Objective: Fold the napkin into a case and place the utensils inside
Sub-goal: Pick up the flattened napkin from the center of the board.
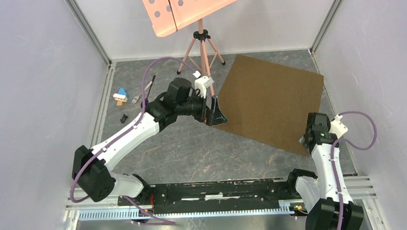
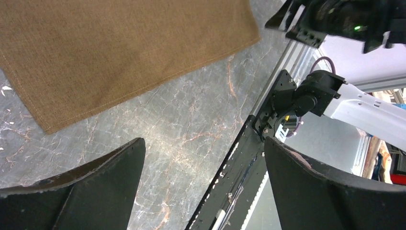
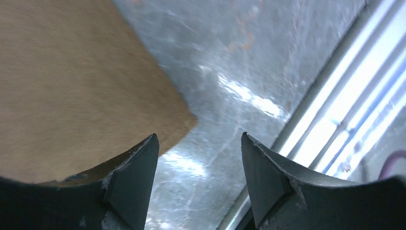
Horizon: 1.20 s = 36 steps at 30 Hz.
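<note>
The olive-brown napkin (image 1: 271,101) lies spread flat, unfolded, on the right half of the table; no case is formed. My left gripper (image 1: 214,112) hovers at the napkin's left corner, open and empty; in the left wrist view (image 2: 203,148) the cloth (image 2: 119,52) lies beyond the fingertips. My right gripper (image 1: 308,141) is at the near right corner, open, with bare table between its fingertips (image 3: 198,141) and the cloth's corner (image 3: 72,81) beside its left finger. The silver fork (image 1: 137,99) and the dark-handled spoon (image 1: 150,88) lie at the far left.
A blue, white and tan toy block (image 1: 120,96) and a tiny black piece (image 1: 124,118) lie by the left wall. A pink music stand (image 1: 196,6) on a tripod (image 1: 203,50) stands at the back. Metal rails edge the table on both sides.
</note>
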{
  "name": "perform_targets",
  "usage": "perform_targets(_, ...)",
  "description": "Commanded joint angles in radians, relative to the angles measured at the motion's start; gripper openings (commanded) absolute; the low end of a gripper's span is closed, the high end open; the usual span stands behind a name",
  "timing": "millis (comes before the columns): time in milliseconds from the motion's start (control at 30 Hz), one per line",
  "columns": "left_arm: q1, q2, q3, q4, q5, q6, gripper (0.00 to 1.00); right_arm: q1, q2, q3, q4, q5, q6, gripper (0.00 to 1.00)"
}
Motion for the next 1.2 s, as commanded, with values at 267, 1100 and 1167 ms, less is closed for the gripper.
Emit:
perform_targets(267,-0.002,-0.087,-0.051,0.016,-0.143,0.029,1.00,-0.068,-0.081,-0.229,0.189,-0.006,0.030,0.60)
perform_targets(1100,-0.002,-0.039,-0.025,0.014,-0.125,0.024,0.99,-0.081,0.023,-0.245,0.295,-0.059,0.093,0.52)
perform_targets(1167,-0.002,-0.036,-0.022,0.017,-0.120,0.026,0.99,-0.080,0.033,-0.256,0.301,-0.064,0.106,0.52)
